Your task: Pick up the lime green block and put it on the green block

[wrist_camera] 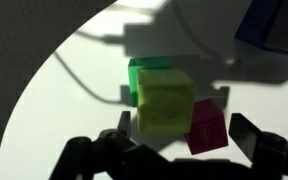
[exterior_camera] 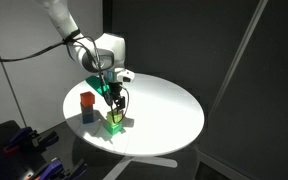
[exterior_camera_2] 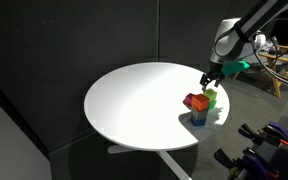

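The lime green block sits on top of the green block, whose edge shows behind and under it. In both exterior views the stack stands near the table's edge, lime over green. In the exterior view from the opposite side the lime block shows behind the red one. My gripper is open, with its dark fingers spread on either side, and it holds nothing. It hovers just above the stack.
A pink block lies close beside the stack. A red block sits on a grey block, which is on a blue block nearby on the round white table. The table's edge is close to the stack, and dark curtains surround the scene.
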You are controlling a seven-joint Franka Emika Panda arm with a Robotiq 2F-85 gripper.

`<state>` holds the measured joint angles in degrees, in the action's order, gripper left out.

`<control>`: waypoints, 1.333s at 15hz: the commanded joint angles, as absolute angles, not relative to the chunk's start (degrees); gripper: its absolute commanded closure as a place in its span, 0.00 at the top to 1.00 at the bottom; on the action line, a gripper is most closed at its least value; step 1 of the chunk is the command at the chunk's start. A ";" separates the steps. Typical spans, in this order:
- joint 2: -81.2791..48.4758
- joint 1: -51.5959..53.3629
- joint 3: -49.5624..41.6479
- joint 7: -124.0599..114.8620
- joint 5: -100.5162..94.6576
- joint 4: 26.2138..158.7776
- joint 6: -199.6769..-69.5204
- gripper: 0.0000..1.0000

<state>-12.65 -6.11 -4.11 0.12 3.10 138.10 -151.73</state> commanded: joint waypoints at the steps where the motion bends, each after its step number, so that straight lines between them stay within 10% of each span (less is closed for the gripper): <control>1: -7.68 -5.18 -4.25 -1.64 2.94 137.96 -144.13 1.00; 20: 12.18 -0.27 0.45 -5.11 -3.78 142.09 -119.00 1.00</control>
